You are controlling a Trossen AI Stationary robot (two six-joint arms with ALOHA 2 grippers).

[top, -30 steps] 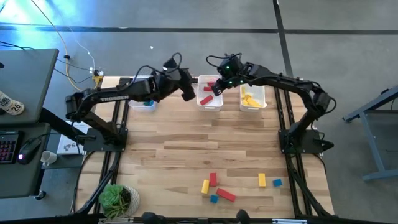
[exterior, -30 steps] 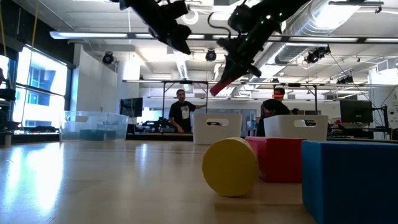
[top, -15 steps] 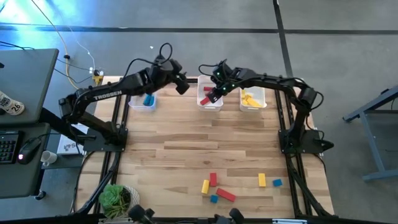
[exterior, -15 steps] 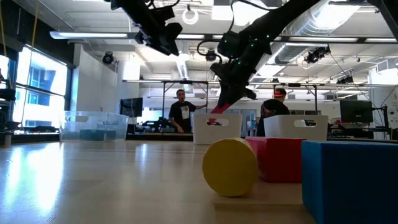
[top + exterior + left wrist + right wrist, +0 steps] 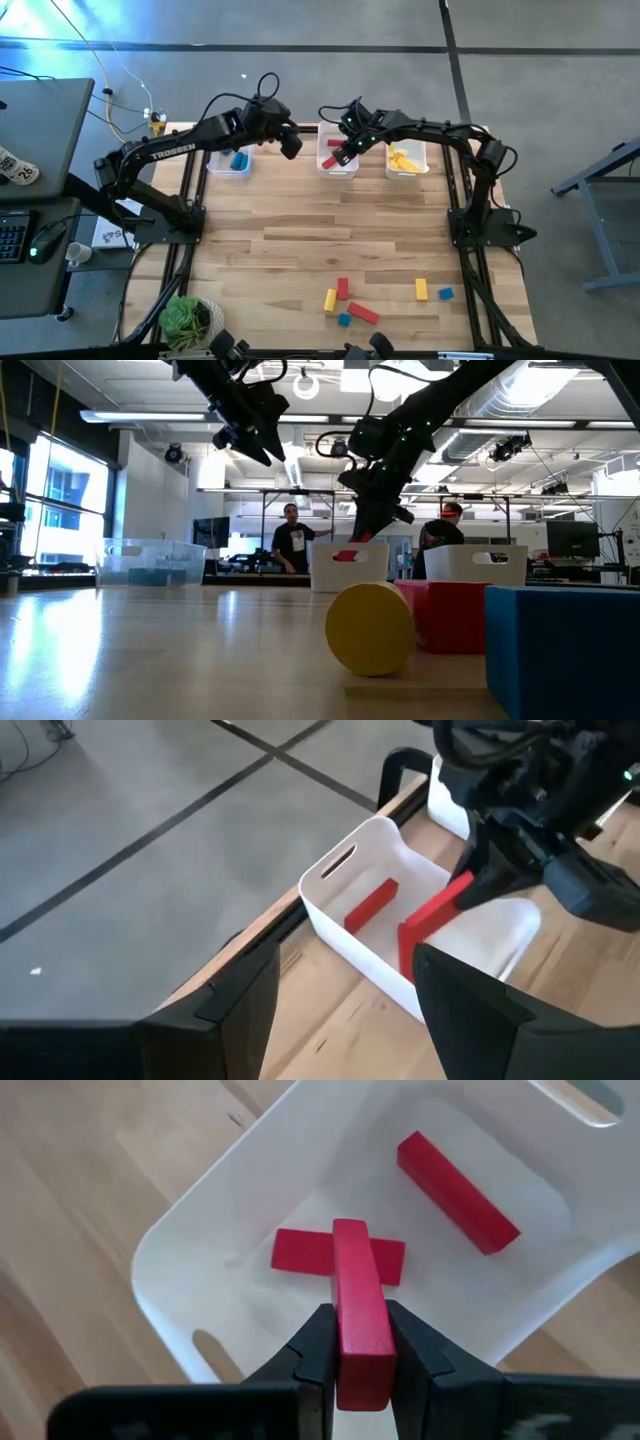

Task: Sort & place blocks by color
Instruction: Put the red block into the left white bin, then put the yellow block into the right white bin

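My right gripper (image 5: pixel 343 152) is over the middle white bin (image 5: pixel 338 170), shut on a red bar block (image 5: pixel 360 1295). Two more red blocks (image 5: pixel 458 1178) lie in that bin. My left gripper (image 5: pixel 345 1010) hovers open just left of that bin, with nothing between its fingers. A blue block (image 5: pixel 239 160) lies in the left bin and yellow blocks (image 5: pixel 402 158) in the right bin. Several red, yellow and blue blocks (image 5: pixel 345 300) lie loose on the table near its front edge. My right gripper pinches the red bar by its two long sides near its upper end (image 5: pixel 362 1352), between the two fingers. The fingers slant down from above and the bar runs on ahead of them. Its lower end (image 5: pixel 408 935) hangs tilted inside the middle bin, above another red block.
Two white bins and a clear one at the left stand in a row at the table's far edge. A green plant (image 5: pixel 188 320) sits at the near left corner. The wooden tabletop (image 5: pixel 330 235) lies bare between the bins and the loose blocks. People stand in the room behind.
My right gripper has sunk toward the middle bin with the red bar, whose lower end now dips below the bin's rim. My left gripper has drawn away toward the table's left and far edge and rolled about its own axis, staying open.
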